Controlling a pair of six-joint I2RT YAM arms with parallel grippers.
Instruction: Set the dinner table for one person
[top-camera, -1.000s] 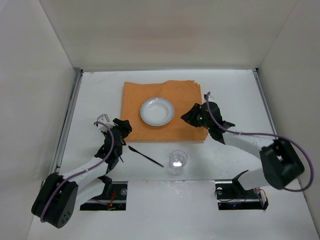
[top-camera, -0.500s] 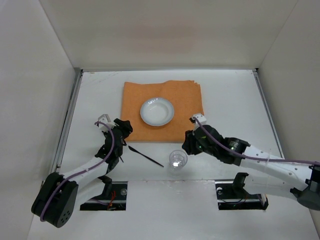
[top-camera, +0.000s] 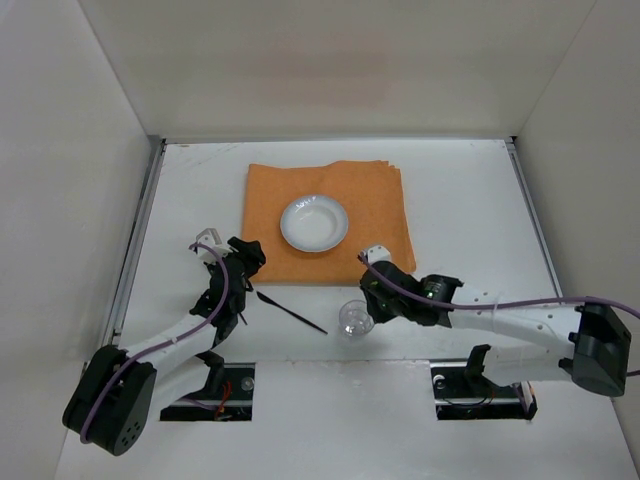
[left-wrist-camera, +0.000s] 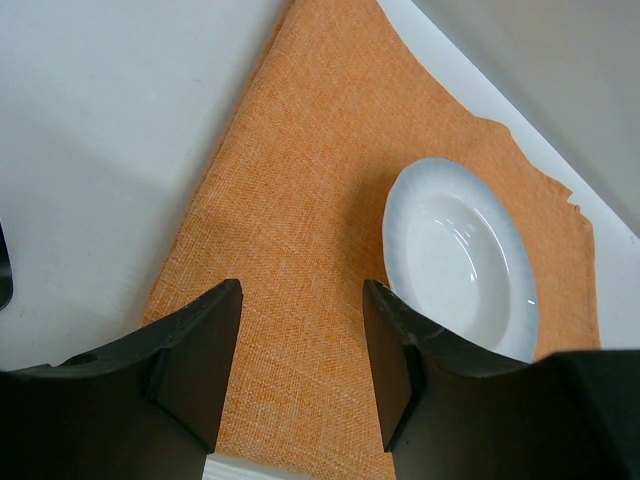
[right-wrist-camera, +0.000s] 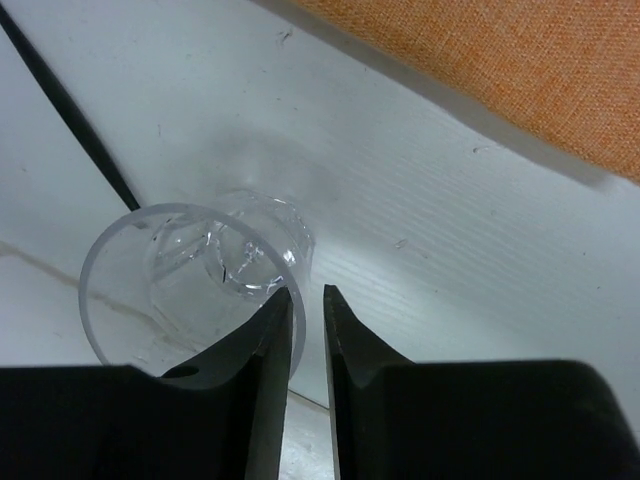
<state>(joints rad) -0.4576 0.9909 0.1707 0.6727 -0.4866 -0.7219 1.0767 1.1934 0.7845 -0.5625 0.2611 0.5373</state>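
Observation:
The white dinner table (top-camera: 470, 200) carries an orange cloth (top-camera: 370, 200) with a white bowl (top-camera: 314, 222) on it. A clear glass (top-camera: 352, 318) stands on the bare table in front of the cloth. My right gripper (top-camera: 362, 305) is at its rim. In the right wrist view one finger is inside the glass (right-wrist-camera: 190, 270), the other is outside, and the gripper (right-wrist-camera: 307, 295) is narrowed onto the wall. My left gripper (top-camera: 248, 252) is open and empty above the cloth's near left corner (left-wrist-camera: 300, 180), with the bowl (left-wrist-camera: 460, 260) to its right.
A thin black utensil (top-camera: 290, 311) lies on the table between the left arm and the glass, and it also shows in the right wrist view (right-wrist-camera: 60, 100). White walls stand on three sides. Metal rails (top-camera: 140, 230) run along the table edges.
My right arm has swung from the cloth's right side down to the glass and brought its fingers over the rim. The left arm has not moved.

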